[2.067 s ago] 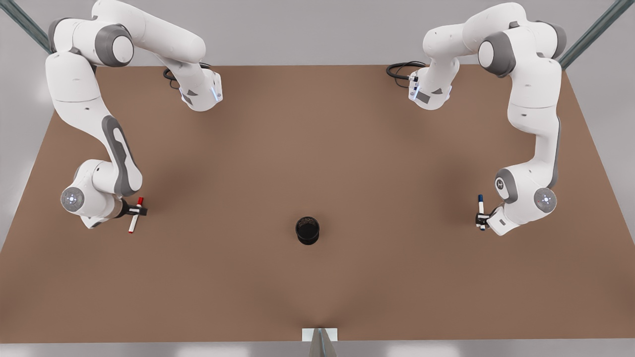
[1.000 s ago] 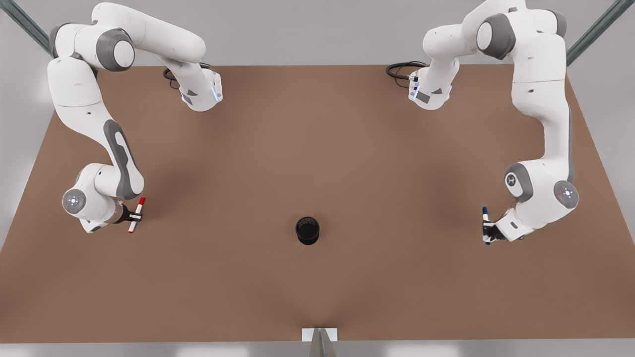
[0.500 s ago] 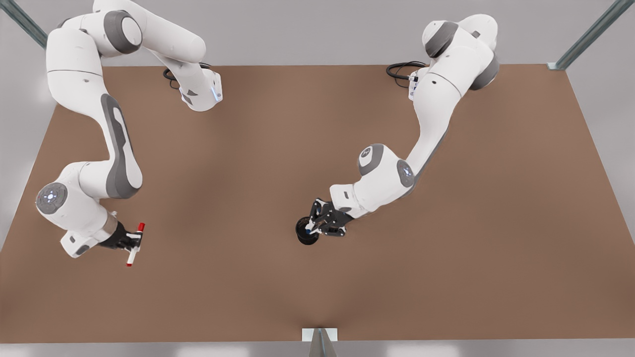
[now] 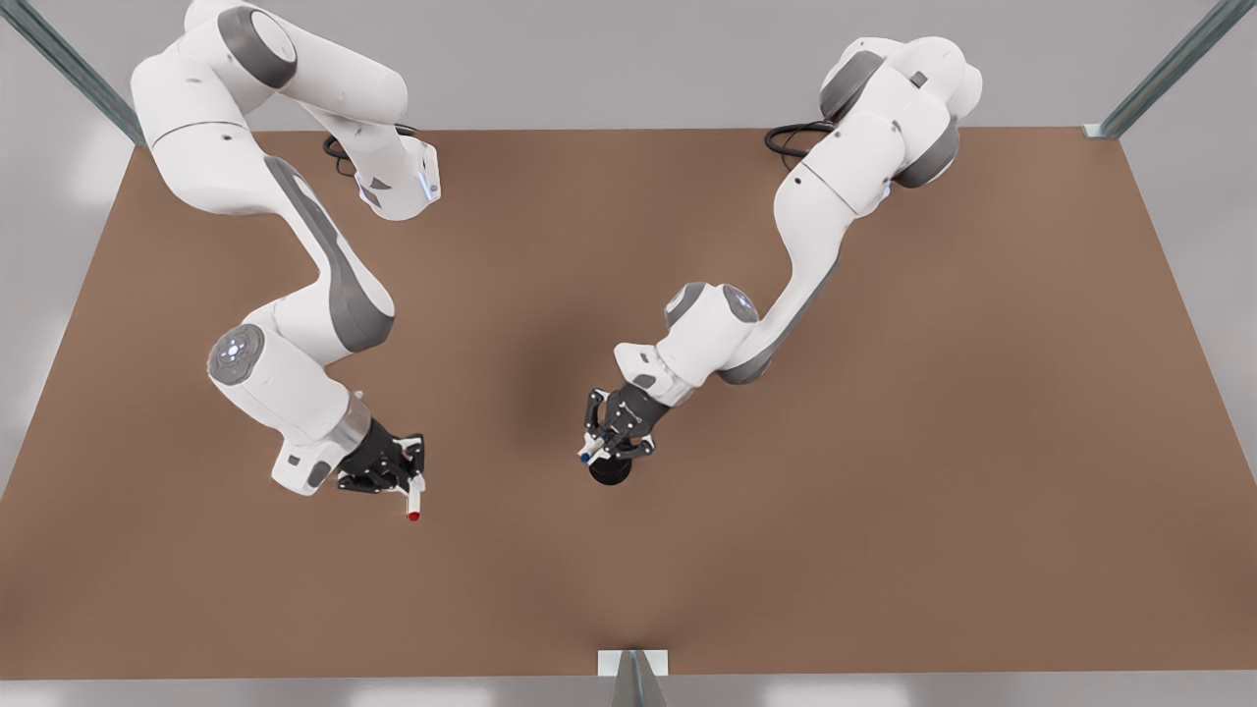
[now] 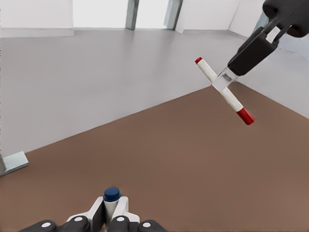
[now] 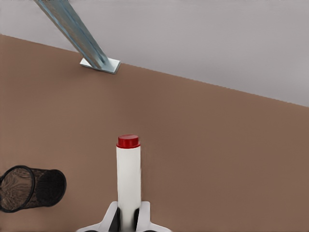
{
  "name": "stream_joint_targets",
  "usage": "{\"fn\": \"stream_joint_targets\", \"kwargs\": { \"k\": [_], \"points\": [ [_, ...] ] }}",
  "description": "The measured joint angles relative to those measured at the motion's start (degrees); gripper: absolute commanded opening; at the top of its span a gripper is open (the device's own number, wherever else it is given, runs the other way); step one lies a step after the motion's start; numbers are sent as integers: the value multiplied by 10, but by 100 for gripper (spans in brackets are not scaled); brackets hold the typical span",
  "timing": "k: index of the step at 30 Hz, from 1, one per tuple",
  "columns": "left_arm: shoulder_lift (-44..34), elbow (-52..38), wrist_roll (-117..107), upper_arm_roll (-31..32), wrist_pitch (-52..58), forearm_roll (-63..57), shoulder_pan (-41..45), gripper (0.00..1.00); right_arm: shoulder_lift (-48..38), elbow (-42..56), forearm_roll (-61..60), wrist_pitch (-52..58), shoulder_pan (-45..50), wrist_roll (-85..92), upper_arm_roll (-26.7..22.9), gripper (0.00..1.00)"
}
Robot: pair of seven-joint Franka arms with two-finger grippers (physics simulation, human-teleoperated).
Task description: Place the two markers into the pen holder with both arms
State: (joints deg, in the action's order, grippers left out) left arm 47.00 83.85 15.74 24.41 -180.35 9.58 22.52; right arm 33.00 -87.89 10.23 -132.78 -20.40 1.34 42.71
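Front view — left gripper (image 4: 601,451), gripping blue marker (image 4: 586,456), covers pen holder (image 4: 611,473).

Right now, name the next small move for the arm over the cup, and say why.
Probably lower the left gripper a little and then release. It is shut on the blue-capped marker directly above the pen holder, and the marker is not yet in. The right gripper holds the red-capped marker off to the side, clear of the holder.
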Motion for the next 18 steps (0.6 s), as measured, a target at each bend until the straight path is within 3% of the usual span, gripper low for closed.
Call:
{"fn": "stream_joint_targets", "kwargs": {
  "k": [12, 13, 14, 18],
  "points": [
    [42, 7, -23, -7, -69, -12, 3, 21, 16, 2, -1, -58, 29, -1, 2, 27],
    [44, 7, -25, -7, -71, -13, 5, 54, 20, 2, -1, -61, 29, -1, 2, 27],
    [46, 7, -27, -6, -75, -13, 7, 100, 23, 1, -1, -64, 31, -1, 3, 27],
    [44, 23, -35, -6, -87, -13, 0, 100, 29, 1, -1, -87, 45, -1, 7, 27]
  ]
}}
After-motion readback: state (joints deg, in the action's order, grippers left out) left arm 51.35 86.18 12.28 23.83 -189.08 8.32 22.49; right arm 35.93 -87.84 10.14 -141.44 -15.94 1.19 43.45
